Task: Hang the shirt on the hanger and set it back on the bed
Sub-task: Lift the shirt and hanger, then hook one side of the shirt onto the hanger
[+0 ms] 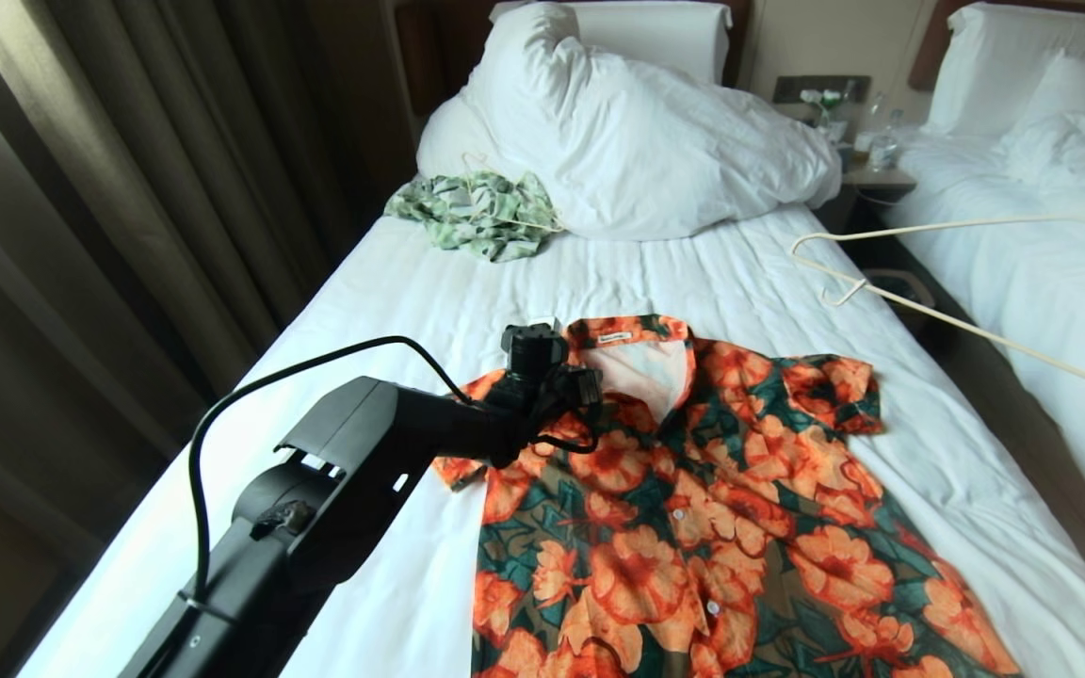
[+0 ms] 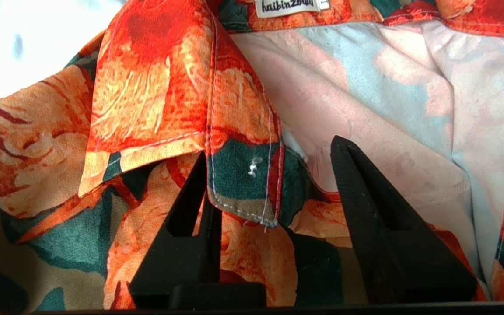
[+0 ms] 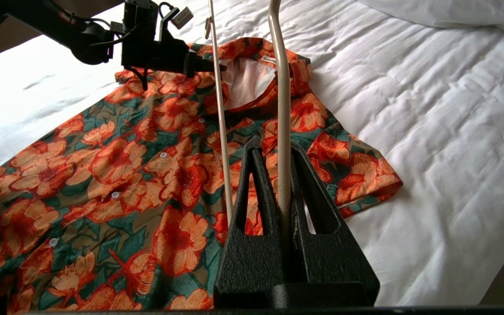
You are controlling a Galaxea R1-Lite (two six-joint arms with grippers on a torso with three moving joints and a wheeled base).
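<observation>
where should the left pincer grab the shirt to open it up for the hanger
Take the shirt by the front edge beside the collar, coming in low from the side: the neck lies open there, and the left pincer already straddles that flap.

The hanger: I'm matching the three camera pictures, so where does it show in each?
Head view: hanger held in the air at right, past the bed's edge.
Left wrist view: not in it.
Right wrist view: upright, clamped in the right gripper.
Shared landmark: the shirt collar's label.
</observation>
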